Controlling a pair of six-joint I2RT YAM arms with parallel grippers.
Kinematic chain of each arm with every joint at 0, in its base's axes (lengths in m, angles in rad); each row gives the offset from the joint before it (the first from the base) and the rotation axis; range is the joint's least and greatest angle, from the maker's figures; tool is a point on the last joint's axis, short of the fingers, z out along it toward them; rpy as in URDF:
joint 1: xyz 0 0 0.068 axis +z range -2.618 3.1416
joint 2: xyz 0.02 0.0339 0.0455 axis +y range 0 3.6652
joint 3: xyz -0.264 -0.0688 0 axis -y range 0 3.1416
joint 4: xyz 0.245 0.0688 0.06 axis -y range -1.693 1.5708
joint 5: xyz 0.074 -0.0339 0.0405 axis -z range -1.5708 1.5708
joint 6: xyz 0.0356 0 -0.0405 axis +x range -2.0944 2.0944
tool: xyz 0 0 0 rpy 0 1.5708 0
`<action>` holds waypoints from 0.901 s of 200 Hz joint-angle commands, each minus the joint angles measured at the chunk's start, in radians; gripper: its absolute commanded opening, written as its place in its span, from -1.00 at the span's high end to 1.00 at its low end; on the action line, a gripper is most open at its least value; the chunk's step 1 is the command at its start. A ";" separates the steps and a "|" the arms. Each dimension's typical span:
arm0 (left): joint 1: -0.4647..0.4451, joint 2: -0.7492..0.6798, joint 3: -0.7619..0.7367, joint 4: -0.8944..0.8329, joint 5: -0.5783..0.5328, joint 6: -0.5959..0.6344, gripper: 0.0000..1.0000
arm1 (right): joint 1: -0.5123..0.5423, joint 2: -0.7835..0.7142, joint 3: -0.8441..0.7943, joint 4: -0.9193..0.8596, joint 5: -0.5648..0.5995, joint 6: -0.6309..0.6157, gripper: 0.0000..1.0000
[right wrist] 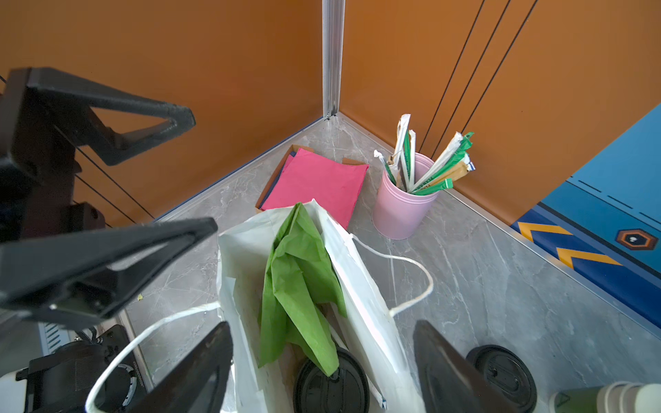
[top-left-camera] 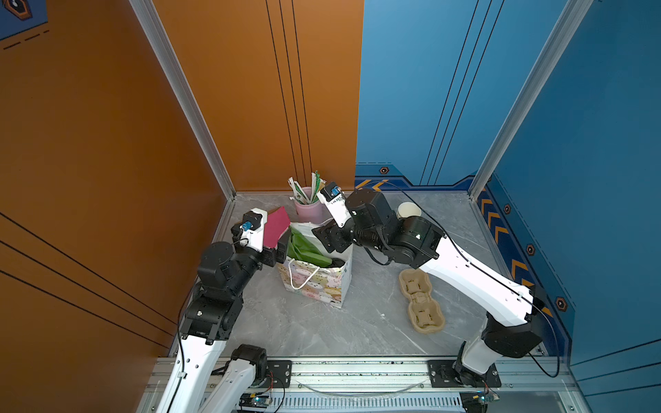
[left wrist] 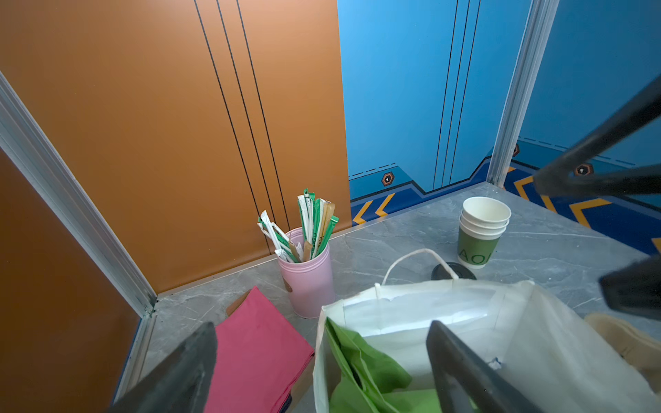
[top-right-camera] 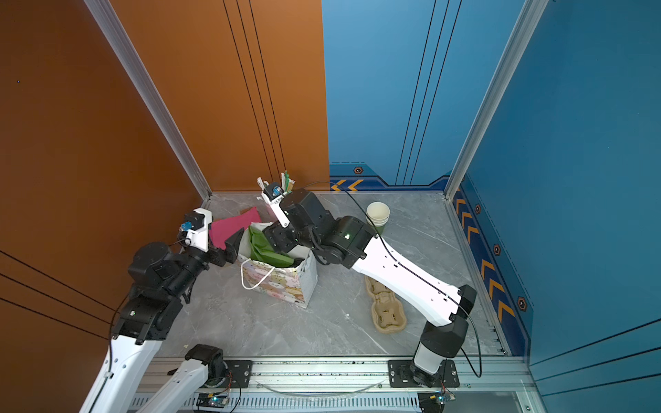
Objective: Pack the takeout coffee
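Note:
The takeout coffee (right wrist: 331,388) stands inside the pastel gift bag (top-left-camera: 316,286); only its black sip lid shows, partly under green tissue paper (right wrist: 297,282). My right gripper (right wrist: 322,325) hangs open over the bag's mouth, with the lid below and between its fingers and nothing gripped. In both top views it reaches in from the right (top-left-camera: 323,236) (top-right-camera: 277,237). My left gripper (left wrist: 322,329) is open at the bag's left rim (top-left-camera: 282,250), one finger over the pink napkins and one just outside the bag.
A pink can of wrapped straws (top-left-camera: 308,211) and a pink napkin stack (top-left-camera: 277,223) sit behind the bag. A stack of lidless cups (top-right-camera: 378,214) and a loose black lid (right wrist: 500,375) are at the back right. A cardboard cup carrier (top-left-camera: 420,300) lies to the right.

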 commanded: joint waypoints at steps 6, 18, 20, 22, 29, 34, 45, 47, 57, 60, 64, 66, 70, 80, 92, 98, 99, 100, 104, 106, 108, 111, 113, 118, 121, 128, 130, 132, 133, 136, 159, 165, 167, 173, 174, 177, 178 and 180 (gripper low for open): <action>0.009 0.079 0.134 -0.207 -0.002 -0.060 -0.56 | -0.025 -0.087 -0.093 0.067 0.002 0.004 -0.68; 0.008 0.117 0.171 -0.253 -0.005 -0.077 -0.44 | -0.040 -0.122 -0.134 0.080 0.001 0.012 -0.75; 0.007 0.121 0.177 -0.260 -0.005 -0.081 -0.42 | -0.043 -0.129 -0.140 0.082 0.000 0.014 -0.75; 0.007 0.127 0.181 -0.267 -0.004 -0.082 -0.40 | -0.047 -0.134 -0.144 0.083 0.000 0.015 -0.76; 0.007 0.147 0.197 -0.290 -0.004 -0.090 -0.33 | -0.058 -0.153 -0.178 0.089 -0.003 0.021 -0.77; 0.007 0.161 0.207 -0.306 -0.004 -0.095 -0.29 | -0.067 -0.166 -0.195 0.092 -0.007 0.027 -0.78; 0.002 0.191 0.232 -0.339 -0.004 -0.103 -0.20 | -0.085 -0.194 -0.228 0.099 -0.017 0.036 -0.81; 0.001 0.197 0.235 -0.346 -0.004 -0.103 -0.19 | -0.089 -0.198 -0.231 0.101 -0.018 0.037 -0.81; -0.005 0.222 0.254 -0.372 -0.003 -0.111 -0.13 | -0.106 -0.222 -0.259 0.106 -0.020 0.043 -0.83; -0.007 0.229 0.257 -0.378 0.000 -0.112 -0.11 | -0.110 -0.228 -0.266 0.107 -0.021 0.044 -0.83; -0.010 0.237 0.263 -0.385 -0.001 -0.113 -0.09 | -0.118 -0.236 -0.276 0.109 -0.022 0.048 -0.83; -0.012 0.242 0.265 -0.389 0.000 -0.115 -0.08 | -0.121 -0.240 -0.281 0.110 -0.022 0.048 -0.83; -0.018 0.251 0.269 -0.394 0.000 -0.116 -0.06 | -0.127 -0.250 -0.292 0.111 -0.022 0.050 -0.85; -0.028 0.271 0.278 -0.408 0.000 -0.119 -0.01 | -0.141 -0.270 -0.318 0.116 -0.026 0.057 -0.85; -0.043 0.296 0.288 -0.426 -0.012 -0.119 0.04 | -0.159 -0.292 -0.348 0.124 -0.031 0.069 -0.86; -0.049 0.309 0.293 -0.434 -0.022 -0.119 0.07 | -0.166 -0.302 -0.363 0.128 -0.034 0.075 -0.87; -0.051 0.311 0.294 -0.436 -0.024 -0.119 0.07 | -0.167 -0.304 -0.364 0.129 -0.035 0.075 -0.87; -0.054 0.313 0.295 -0.437 -0.025 -0.118 0.08 | -0.168 -0.305 -0.366 0.130 -0.036 0.076 -0.87; -0.059 0.320 0.298 -0.441 -0.034 -0.118 0.10 | -0.172 -0.311 -0.375 0.133 -0.039 0.079 -0.87; -0.061 0.324 0.299 -0.444 -0.038 -0.118 0.10 | -0.174 -0.313 -0.378 0.134 -0.040 0.080 -0.87; -0.063 0.327 0.299 -0.447 -0.040 -0.115 0.11 | -0.175 -0.317 -0.382 0.136 -0.041 0.082 -0.87; -0.067 0.333 0.300 -0.449 -0.048 -0.114 0.12 | -0.179 -0.321 -0.389 0.137 -0.044 0.084 -0.87; -0.071 0.336 0.301 -0.451 -0.051 -0.115 0.13 | -0.180 -0.323 -0.392 0.139 -0.045 0.085 -0.87; -0.078 0.344 0.303 -0.456 -0.061 -0.113 0.15 | -0.184 -0.329 -0.400 0.142 -0.048 0.089 -0.87; -0.081 0.349 0.304 -0.459 -0.067 -0.111 0.16 | -0.187 -0.332 -0.405 0.142 -0.049 0.091 -0.87; -0.091 0.359 0.306 -0.465 -0.077 -0.109 0.17 | -0.191 -0.339 -0.414 0.144 -0.052 0.093 -0.87; -0.093 0.362 0.307 -0.466 -0.081 -0.108 0.18 | -0.192 -0.340 -0.416 0.144 -0.052 0.095 -0.87; -0.094 0.364 0.307 -0.470 -0.085 -0.108 0.18 | -0.192 -0.342 -0.418 0.144 -0.054 0.094 -0.88; -0.096 0.366 0.307 -0.470 -0.087 -0.108 0.19 | -0.193 -0.343 -0.417 0.145 -0.054 0.095 -0.87; -0.098 0.370 0.307 -0.472 -0.092 -0.109 0.20 | -0.195 -0.345 -0.421 0.146 -0.054 0.097 -0.87; -0.116 0.400 0.309 -0.486 -0.122 -0.105 0.26 | -0.206 -0.359 -0.440 0.150 -0.061 0.102 -0.88; -0.121 0.407 0.310 -0.490 -0.124 -0.103 0.28 | -0.209 -0.362 -0.445 0.152 -0.062 0.103 -0.88; -0.123 0.409 0.310 -0.490 -0.125 -0.104 0.29 | -0.209 -0.362 -0.444 0.153 -0.064 0.103 -0.88; -0.127 0.416 0.309 -0.490 -0.127 -0.103 0.31 | -0.212 -0.364 -0.448 0.156 -0.064 0.105 -0.88; -0.128 0.417 0.309 -0.490 -0.127 -0.102 0.31 | -0.212 -0.364 -0.449 0.156 -0.065 0.105 -0.88; -0.129 0.419 0.309 -0.491 -0.128 -0.101 0.32 | -0.214 -0.365 -0.449 0.156 -0.066 0.105 -0.88; -0.130 0.420 0.309 -0.490 -0.129 -0.101 0.33 | -0.214 -0.365 -0.449 0.156 -0.066 0.105 -0.88; -0.132 0.422 0.309 -0.490 -0.130 -0.102 0.33 | -0.214 -0.365 -0.450 0.156 -0.067 0.106 -0.88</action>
